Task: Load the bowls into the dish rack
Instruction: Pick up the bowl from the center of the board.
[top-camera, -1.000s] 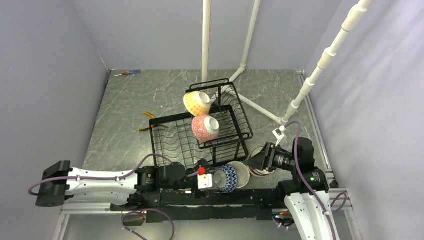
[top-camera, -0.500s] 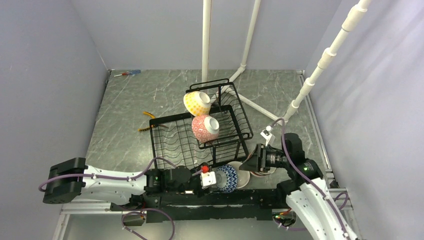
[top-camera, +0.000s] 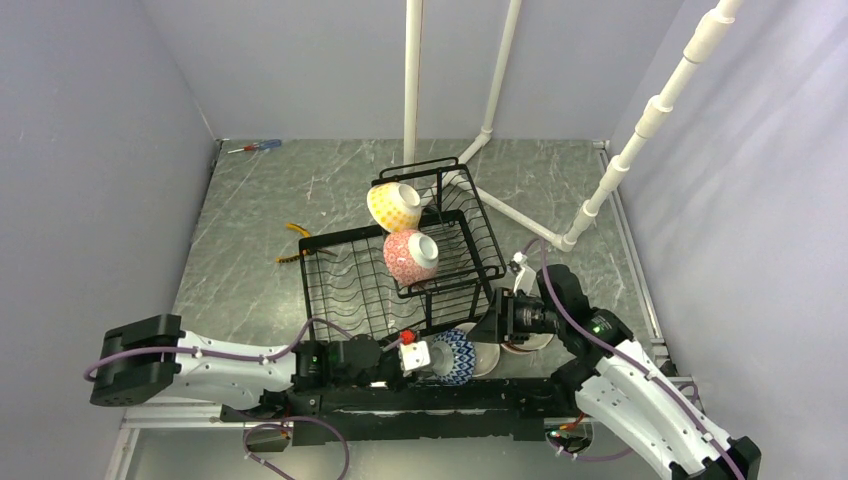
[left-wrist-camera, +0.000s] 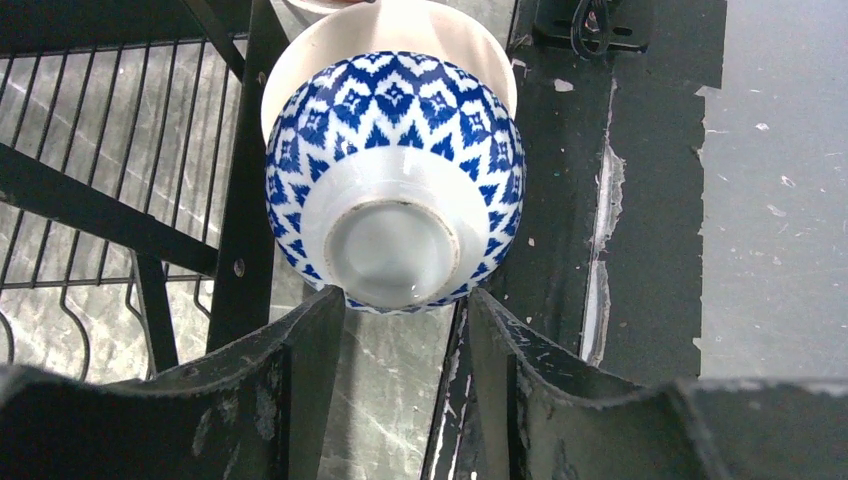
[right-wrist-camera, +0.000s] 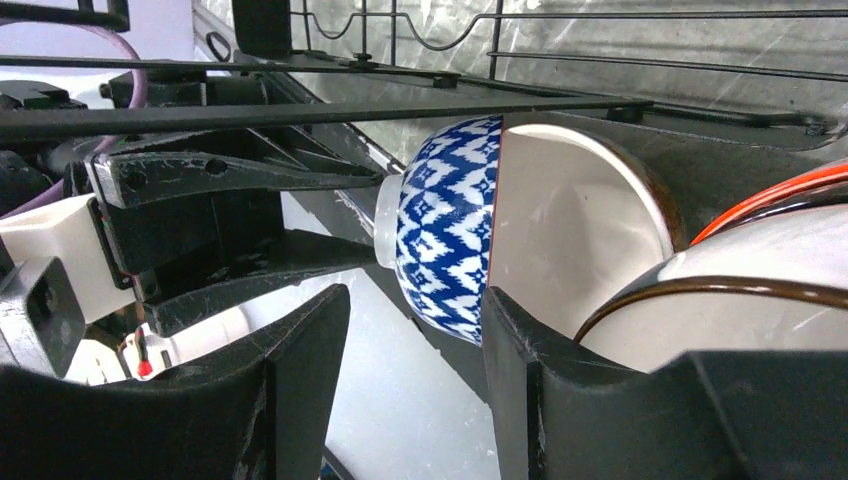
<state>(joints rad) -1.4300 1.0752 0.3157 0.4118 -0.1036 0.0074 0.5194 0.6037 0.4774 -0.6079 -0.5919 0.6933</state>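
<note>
Blue-white zigzag bowl (left-wrist-camera: 395, 190) lies on its side, rim nested in a white bowl (right-wrist-camera: 570, 215), on the worktop (top-camera: 250, 200) just beside the dish rack (top-camera: 340, 275). Left claw (left-wrist-camera: 405, 310) brackets its foot ring; whether it is clenched cannot be told. Right claw (right-wrist-camera: 415, 310) is released, empty and near. Likely hazards: the shallow glazed foot slipping free, the white bowl being dragged along, the claws colliding.

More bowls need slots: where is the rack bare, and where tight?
Bare: the dish rack, lower tray left of the pink-red bowl, and the tabletop between rack and left wall. Crowded: the near edge, where left claw and right claw flank the blue zigzag bowl nested in a white bowl.
</note>
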